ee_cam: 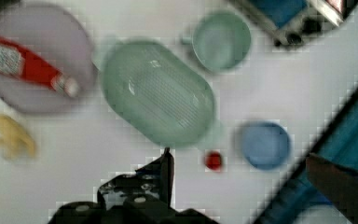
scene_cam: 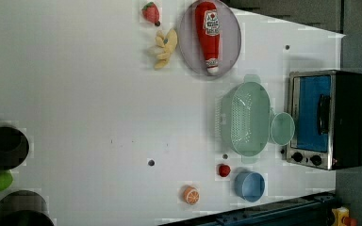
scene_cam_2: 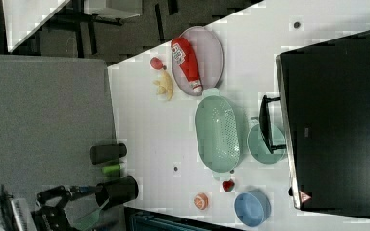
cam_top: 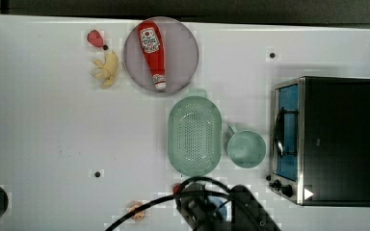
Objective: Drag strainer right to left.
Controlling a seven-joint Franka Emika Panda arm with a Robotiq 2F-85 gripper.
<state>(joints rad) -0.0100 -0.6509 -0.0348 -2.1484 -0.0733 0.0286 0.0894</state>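
Note:
The strainer [cam_top: 194,134], a pale sage-green oval colander with a grid of holes, lies on the white table [cam_top: 53,120] right of centre in the top view. It also shows in the left view [scene_cam: 247,117], the right view [scene_cam_2: 217,132] and the wrist view [ee_cam: 158,91]. A round green mug [cam_top: 246,148] stands just beside it, towards the top view's right. My gripper [cam_top: 204,207] hangs at the top view's bottom edge, apart from the strainer's near end. In the wrist view the gripper [ee_cam: 161,179] holds nothing that I can see.
A toaster oven [cam_top: 327,139] stands on the top view's right, beyond the mug. A plate [cam_top: 180,41] carries a ketchup bottle [cam_top: 153,53], with a banana [cam_top: 107,70] and strawberry [cam_top: 95,37] beside it. A blue bowl [scene_cam: 250,186], a small red fruit [scene_cam: 224,170] and an orange half [scene_cam: 191,195] lie near the strainer's near end.

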